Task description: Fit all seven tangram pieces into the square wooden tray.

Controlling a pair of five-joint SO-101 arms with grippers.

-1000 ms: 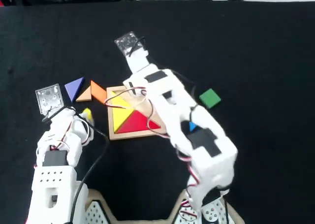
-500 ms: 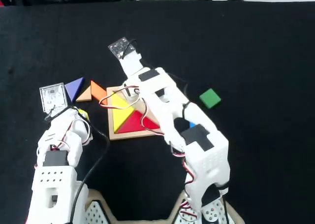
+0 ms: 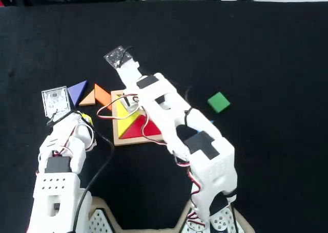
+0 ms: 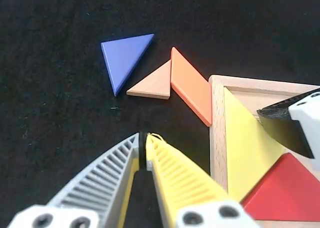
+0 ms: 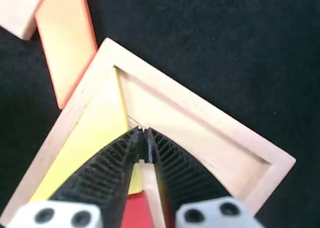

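Swinging leftward, the right hand [image 5: 144, 138] now hangs over the tray [image 5: 200, 112], fingers pressed together on nothing; the left hand [image 4: 142, 138] is likewise closed. Left of the tray on the bench [image 3: 266, 48], the blue triangle [image 4: 124, 57] looks light, stiff, thin: pinch across opposite edges.

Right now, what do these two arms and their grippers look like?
Both arms are blocky white plastic with black motor blocks. The left arm trails a black cable; the right arm carries looping red-and-white wires. The left gripper has ribbed fingers, one pale grey, one yellow. The right gripper has two ribbed black fingers.
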